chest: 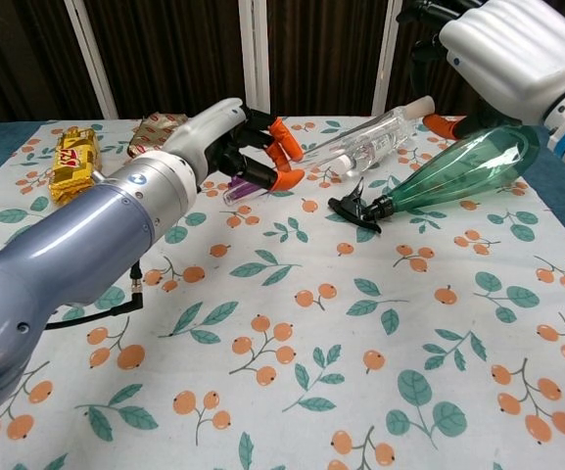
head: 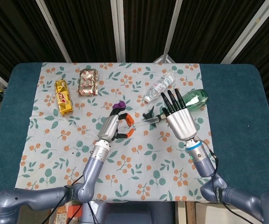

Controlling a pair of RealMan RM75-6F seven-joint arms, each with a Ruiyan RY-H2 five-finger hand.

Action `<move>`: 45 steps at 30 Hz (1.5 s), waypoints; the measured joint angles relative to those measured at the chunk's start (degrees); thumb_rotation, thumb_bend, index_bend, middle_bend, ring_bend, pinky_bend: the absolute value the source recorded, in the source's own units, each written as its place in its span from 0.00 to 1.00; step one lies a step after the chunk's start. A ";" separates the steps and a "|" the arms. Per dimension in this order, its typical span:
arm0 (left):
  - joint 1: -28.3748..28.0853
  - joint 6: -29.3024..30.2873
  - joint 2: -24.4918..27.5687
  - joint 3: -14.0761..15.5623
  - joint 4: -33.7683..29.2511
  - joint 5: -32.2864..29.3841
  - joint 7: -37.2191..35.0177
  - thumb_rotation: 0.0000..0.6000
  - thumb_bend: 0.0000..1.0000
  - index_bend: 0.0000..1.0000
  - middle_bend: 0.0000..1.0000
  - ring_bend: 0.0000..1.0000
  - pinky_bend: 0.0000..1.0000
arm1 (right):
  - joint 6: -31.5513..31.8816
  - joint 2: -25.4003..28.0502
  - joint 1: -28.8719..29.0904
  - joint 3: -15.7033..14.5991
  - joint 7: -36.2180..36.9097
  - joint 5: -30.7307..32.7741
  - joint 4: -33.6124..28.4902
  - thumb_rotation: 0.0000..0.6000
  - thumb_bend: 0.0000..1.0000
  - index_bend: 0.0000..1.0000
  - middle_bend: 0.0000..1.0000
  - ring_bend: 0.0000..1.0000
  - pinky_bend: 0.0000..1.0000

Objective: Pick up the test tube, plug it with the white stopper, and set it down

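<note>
My left hand (head: 114,127) (chest: 225,137) grips a clear test tube (head: 141,121) (chest: 336,149) in its orange-tipped fingers and holds it tilted above the cloth, with the mouth pointing toward my right hand. My right hand (head: 178,117) (chest: 509,51) pinches the white stopper (chest: 421,104) between thumb and a finger while its other fingers are stretched out. In the chest view the stopper sits right at the tube's open end; whether it is inside I cannot tell. In the head view the right hand hides the stopper.
A green spray bottle (head: 195,99) (chest: 458,168) lies under my right hand, with a clear water bottle (head: 160,86) behind the tube. A purple piece (head: 120,104) lies by my left hand. Two snack packets (head: 63,96) (head: 88,81) lie at the back left of the floral cloth (head: 139,168).
</note>
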 measured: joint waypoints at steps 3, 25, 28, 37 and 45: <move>-0.08 0.02 -0.12 0.17 0.22 0.27 0.01 1.00 0.60 0.69 0.55 0.13 0.00 | 0.02 -0.01 0.02 -0.17 0.10 0.04 0.15 1.00 0.41 0.62 0.15 0.05 0.00; 0.38 0.90 -0.66 0.50 0.24 0.12 0.67 1.00 0.60 0.69 0.55 0.13 0.00 | 0.46 -0.02 -0.38 -1.27 -0.23 -0.06 -0.69 1.00 0.41 0.62 0.15 0.05 0.00; 0.37 0.81 -0.73 0.51 0.30 0.09 0.70 1.00 0.60 0.69 0.55 0.13 0.00 | 0.45 -0.13 -0.39 -1.44 -0.33 -0.14 -0.83 1.00 0.41 0.62 0.15 0.05 0.00; 0.21 0.81 -1.37 0.45 0.51 0.09 0.80 1.00 0.60 0.69 0.55 0.13 0.00 | 0.37 -0.74 -0.23 -1.64 -0.76 -0.27 -1.29 1.00 0.41 0.62 0.15 0.05 0.00; 0.04 1.43 -2.29 -0.01 0.65 -0.17 1.05 1.00 0.60 0.69 0.55 0.13 0.00 | 0.29 -0.73 -0.21 -1.67 -1.04 -0.23 -1.49 1.00 0.41 0.62 0.15 0.05 0.00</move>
